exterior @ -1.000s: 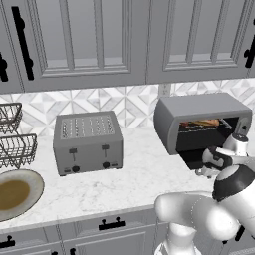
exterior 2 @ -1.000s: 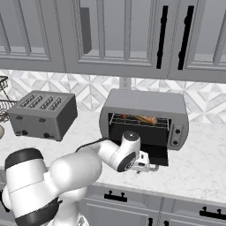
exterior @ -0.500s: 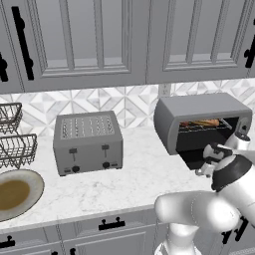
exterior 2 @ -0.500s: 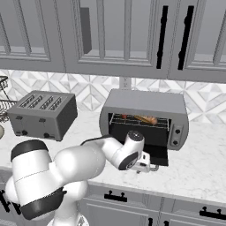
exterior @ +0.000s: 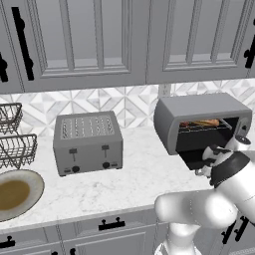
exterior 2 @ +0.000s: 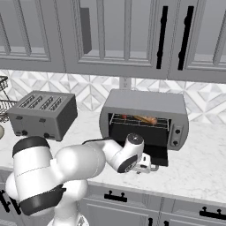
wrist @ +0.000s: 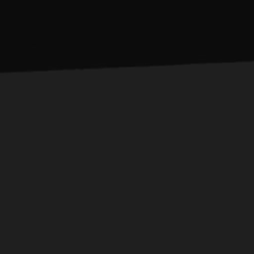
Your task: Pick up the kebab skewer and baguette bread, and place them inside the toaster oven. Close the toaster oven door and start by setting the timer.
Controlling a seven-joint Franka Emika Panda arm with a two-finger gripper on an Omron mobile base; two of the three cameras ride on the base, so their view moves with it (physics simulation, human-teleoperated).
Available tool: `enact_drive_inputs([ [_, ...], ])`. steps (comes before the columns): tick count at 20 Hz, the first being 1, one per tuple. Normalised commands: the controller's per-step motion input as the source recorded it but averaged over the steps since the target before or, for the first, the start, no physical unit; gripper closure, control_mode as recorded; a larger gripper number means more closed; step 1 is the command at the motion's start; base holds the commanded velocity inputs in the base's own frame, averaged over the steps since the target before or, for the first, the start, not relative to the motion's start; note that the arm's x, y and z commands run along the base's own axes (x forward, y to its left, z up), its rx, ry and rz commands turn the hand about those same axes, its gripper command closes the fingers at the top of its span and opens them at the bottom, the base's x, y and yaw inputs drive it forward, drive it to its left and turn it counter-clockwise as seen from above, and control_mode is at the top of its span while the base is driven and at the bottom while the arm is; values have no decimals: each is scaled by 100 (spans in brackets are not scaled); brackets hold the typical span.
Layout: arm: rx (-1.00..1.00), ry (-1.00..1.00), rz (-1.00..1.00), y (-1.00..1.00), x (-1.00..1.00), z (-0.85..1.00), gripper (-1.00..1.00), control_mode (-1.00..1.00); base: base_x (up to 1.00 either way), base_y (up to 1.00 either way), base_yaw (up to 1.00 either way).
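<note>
The arm is being held low and bent, the gripper (exterior 2: pixel 148 164) pressed at the lowered door (exterior 2: pixel 156 157) (its grip cannot be told), oven (exterior 2: pixel 145 103) loaded.

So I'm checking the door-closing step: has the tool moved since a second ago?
Yes. In the left base view the tool has tilted but barely shifted, near the lowered toaster oven door.

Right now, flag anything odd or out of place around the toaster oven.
Nothing is spilled or damaged. The toaster oven sits square with food on its rack; its door hangs open, the gripper at its front edge.
</note>
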Motion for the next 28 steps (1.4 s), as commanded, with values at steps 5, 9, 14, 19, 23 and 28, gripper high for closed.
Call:
enact_drive_inputs([
  [5,0,-8,0,17,42,0,-100,-100,0,0,0],
  [9,1,-18,0,23,35,11,-100,-100,0,0,0],
  [14,1,-19,0,18,59,41,-100,-100,0,0,0],
  [19,1,-16,0,5,71,66,-100,-100,0,0,0],
  [23,1,-13,0,5,79,72,-100,-100,0,0,0],
  [28,0,-12,-4,14,75,86,-100,-100,0,0,0],
])
